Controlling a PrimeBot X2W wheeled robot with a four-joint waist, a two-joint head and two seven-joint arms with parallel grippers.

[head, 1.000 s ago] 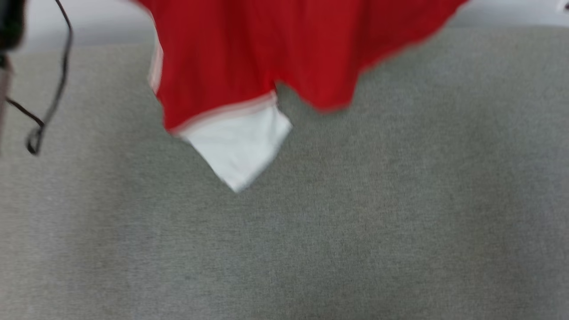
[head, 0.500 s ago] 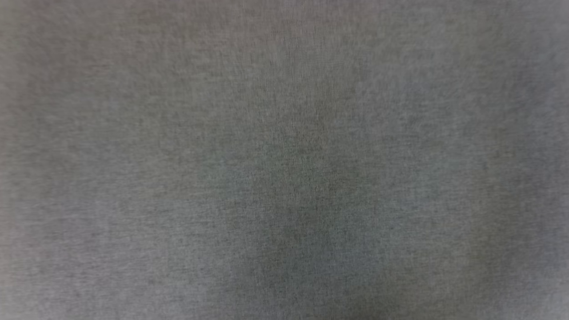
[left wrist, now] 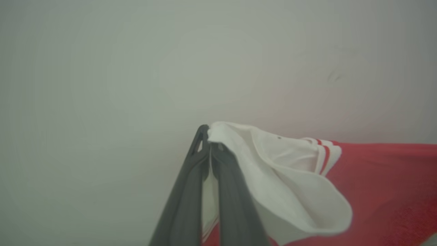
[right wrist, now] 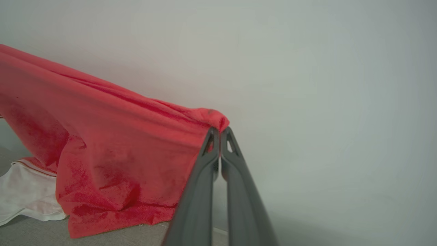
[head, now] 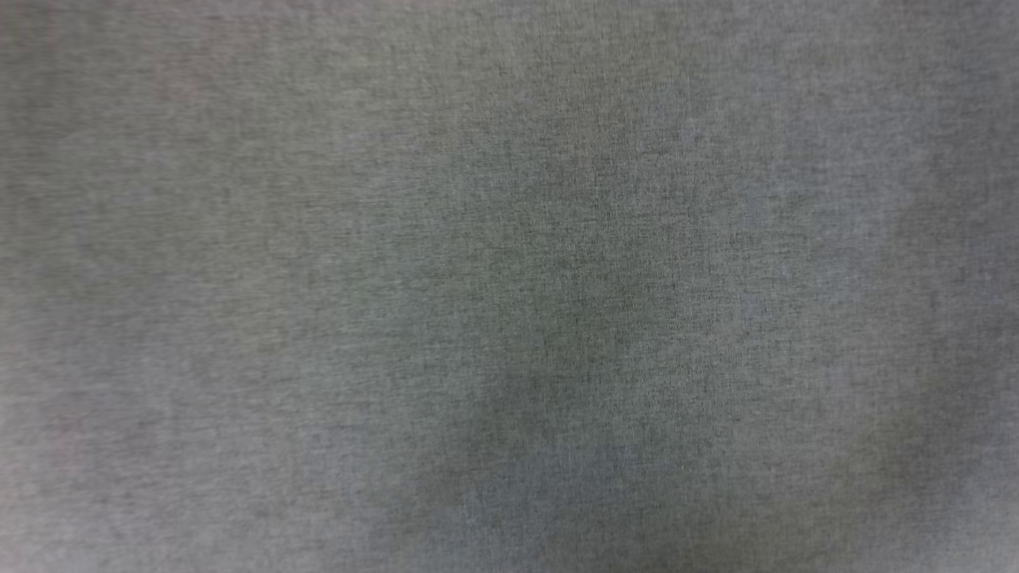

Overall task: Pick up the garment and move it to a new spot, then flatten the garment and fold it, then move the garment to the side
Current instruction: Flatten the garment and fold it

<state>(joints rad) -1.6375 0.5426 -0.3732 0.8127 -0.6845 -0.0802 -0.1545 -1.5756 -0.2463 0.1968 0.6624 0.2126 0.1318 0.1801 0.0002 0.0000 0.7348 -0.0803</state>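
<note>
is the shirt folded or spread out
Spread, not folded: the garment hangs stretched between the left fingers, pinching its white sleeve, and the right fingers, pinching red cloth.

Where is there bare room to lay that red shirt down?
The grey surface in the head view lies bare throughout. Crowded near the pale wall: the garment, pinched by left gripper and right gripper, trails onto the surface.

The garment (right wrist: 119, 153) is soft red cloth, matt, with a faintly napped, grainy face. Its sleeve (left wrist: 290, 191) is smoother white cloth. Below the garment lies a grey covering (head: 509, 286) of finely woven, flecked, matt fabric. Behind the garment the wall (right wrist: 324, 85) looks smooth and matt. The left gripper (left wrist: 208, 136) and right gripper (right wrist: 220, 132) have fingers (left wrist: 184, 194) that look like dark, smooth, matt plastic.
</note>
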